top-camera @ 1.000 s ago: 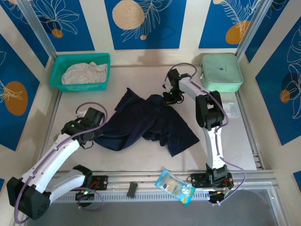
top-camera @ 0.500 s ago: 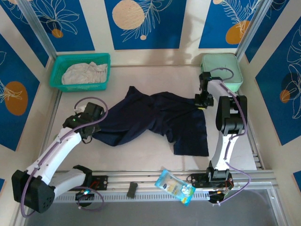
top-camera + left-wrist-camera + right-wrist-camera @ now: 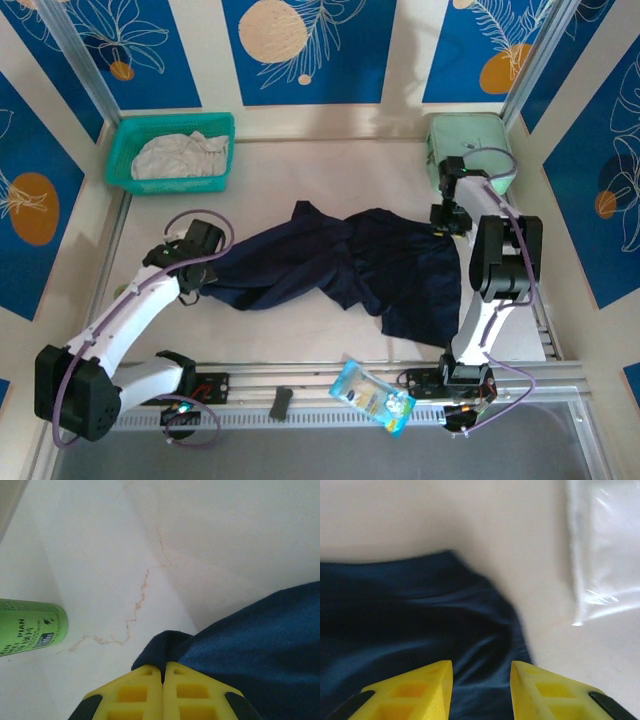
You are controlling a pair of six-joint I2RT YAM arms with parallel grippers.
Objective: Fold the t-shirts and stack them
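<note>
The navy t-shirt (image 3: 390,265) was being spread out, right of the basket (image 3: 170,185); its edge was pinched in the left gripper (image 3: 163,668), the right gripper (image 3: 481,669) opening (empty). Flattening, then folding, was judged due.

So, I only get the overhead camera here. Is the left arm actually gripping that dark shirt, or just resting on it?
Observer: Gripping. In the left wrist view its yellow jaws are shut on an edge of the navy t-shirt.
Operator: And the right arm?
Observer: Its jaws stand apart, with the shirt's edge showing between them.
Operator: Anything small nearby I'd miss?
Observer: A green printed cylinder, perhaps a can, lies on the tabletop close to the left jaws.
</note>
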